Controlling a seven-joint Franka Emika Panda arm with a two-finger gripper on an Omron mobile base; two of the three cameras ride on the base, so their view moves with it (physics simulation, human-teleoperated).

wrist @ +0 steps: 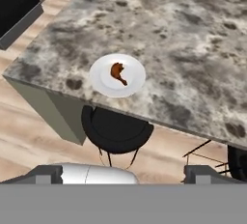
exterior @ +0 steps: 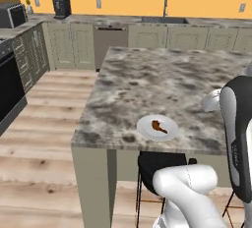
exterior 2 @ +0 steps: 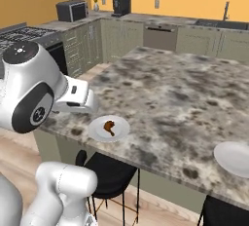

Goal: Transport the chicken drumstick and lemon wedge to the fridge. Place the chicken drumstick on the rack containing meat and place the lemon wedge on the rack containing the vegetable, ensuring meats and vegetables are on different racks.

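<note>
The chicken drumstick (wrist: 118, 73) is found on a white plate (wrist: 136, 81) near the counter (wrist: 193, 63) edge. Fingers (wrist: 48, 174) are spread wide, well apart from it. A black stool (wrist: 116, 131) is noted beneath; a second plate (exterior 2: 233, 158) lies apart.

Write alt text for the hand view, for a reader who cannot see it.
A brown chicken drumstick lies on a white plate near the edge of a marbled grey island counter, seen from above and apart from the open gripper. A black stool stands under the counter edge on a wooden floor.
</note>
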